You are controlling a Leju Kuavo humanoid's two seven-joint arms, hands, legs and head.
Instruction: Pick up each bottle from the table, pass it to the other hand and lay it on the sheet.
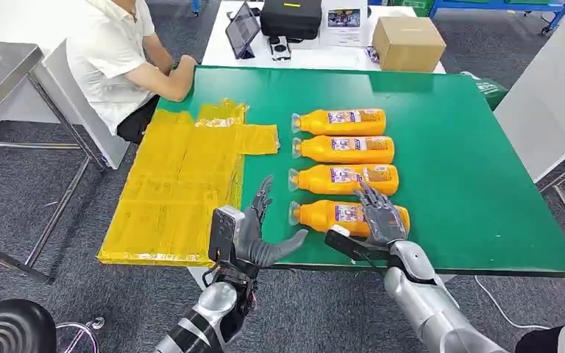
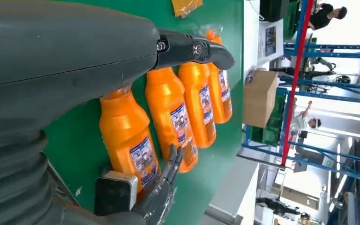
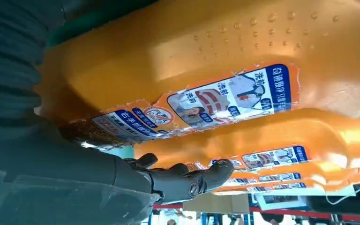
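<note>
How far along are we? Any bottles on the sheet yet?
None yet: the yellow sheet is bare and all four bottles lie on the green table. The right hand rests over the nearest bottle, not visibly lifted; the left hand waits open. Every handover remains.

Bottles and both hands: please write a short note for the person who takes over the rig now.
Right hand rests over the nearest bottle; whether it grips yet cannot be told.
Left hand is open, holding nothing, at the table's near edge beside the yellow sheet.
All four orange bottles lie in a row on the green table; the other three are untouched.
Done: none is on the sheet.
Left: lift, pass and lay down all four.
</note>
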